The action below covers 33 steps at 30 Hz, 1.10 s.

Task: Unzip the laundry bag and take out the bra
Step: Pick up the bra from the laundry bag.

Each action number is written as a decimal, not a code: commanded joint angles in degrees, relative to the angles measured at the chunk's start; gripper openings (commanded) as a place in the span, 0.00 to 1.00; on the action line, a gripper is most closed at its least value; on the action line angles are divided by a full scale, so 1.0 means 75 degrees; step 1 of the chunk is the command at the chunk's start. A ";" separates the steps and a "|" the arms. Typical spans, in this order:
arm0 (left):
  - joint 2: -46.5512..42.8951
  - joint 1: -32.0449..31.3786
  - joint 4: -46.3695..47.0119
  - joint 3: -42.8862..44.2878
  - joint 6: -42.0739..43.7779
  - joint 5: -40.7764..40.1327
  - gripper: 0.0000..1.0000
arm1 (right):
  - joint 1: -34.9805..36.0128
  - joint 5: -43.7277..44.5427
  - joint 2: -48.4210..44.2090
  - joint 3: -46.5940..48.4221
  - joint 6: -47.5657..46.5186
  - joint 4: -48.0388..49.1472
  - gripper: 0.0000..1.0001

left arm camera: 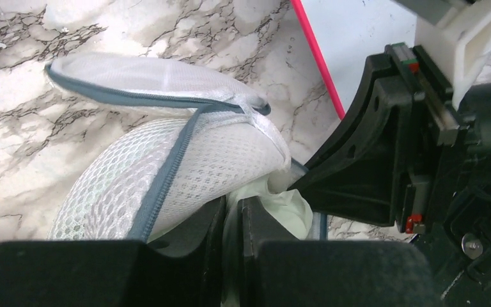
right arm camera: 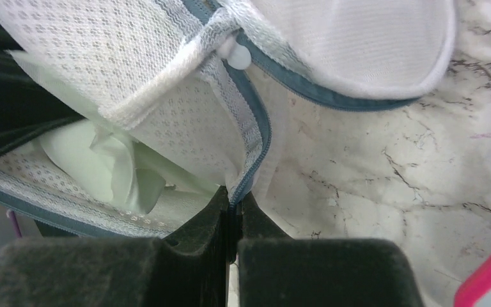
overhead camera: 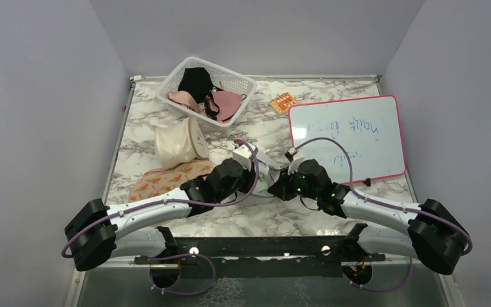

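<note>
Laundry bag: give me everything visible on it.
The laundry bag is white mesh with a grey-blue zip, lying on the marble table between both arms. Its lid is largely unzipped and flapped back, exposing a pale green garment. The right end effector pinches the zip edge; the left end effector is shut on the garment at the opening.
</note>
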 commanded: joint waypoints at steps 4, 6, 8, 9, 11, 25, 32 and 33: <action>-0.0607 -0.0022 0.0729 -0.0670 0.0499 0.1209 0.00 | 0.0048 0.1102 -0.0665 0.0429 0.0181 -0.0844 0.01; -0.0789 -0.0022 0.1284 -0.0930 0.0640 0.1951 0.00 | 0.0054 0.1081 -0.0635 0.0526 0.0139 -0.0915 0.02; -0.0956 -0.0022 0.1552 -0.1024 0.0760 0.2551 0.00 | 0.0054 0.1036 -0.0550 0.0614 0.0094 -0.0949 0.03; -0.1028 -0.0022 0.1632 -0.1036 0.0813 0.2835 0.00 | 0.0054 0.1004 -0.0501 0.0637 0.0083 -0.0944 0.03; -0.1153 -0.0022 0.1654 -0.1014 0.0886 0.2964 0.00 | 0.0054 0.0918 -0.0379 0.0666 0.0082 -0.0902 0.03; -0.1789 -0.0022 0.1726 0.0262 0.1079 0.1727 0.00 | 0.0054 0.0303 -0.0308 0.0573 -0.0088 -0.0567 0.04; -0.1830 -0.0022 0.1998 0.0249 0.1155 0.0570 0.00 | 0.0054 0.0327 -0.0449 0.0607 -0.0175 -0.0655 0.05; -0.1882 -0.0022 0.2083 0.0197 0.1076 0.0492 0.00 | 0.0054 0.0343 -0.0441 0.0621 -0.0186 -0.0701 0.05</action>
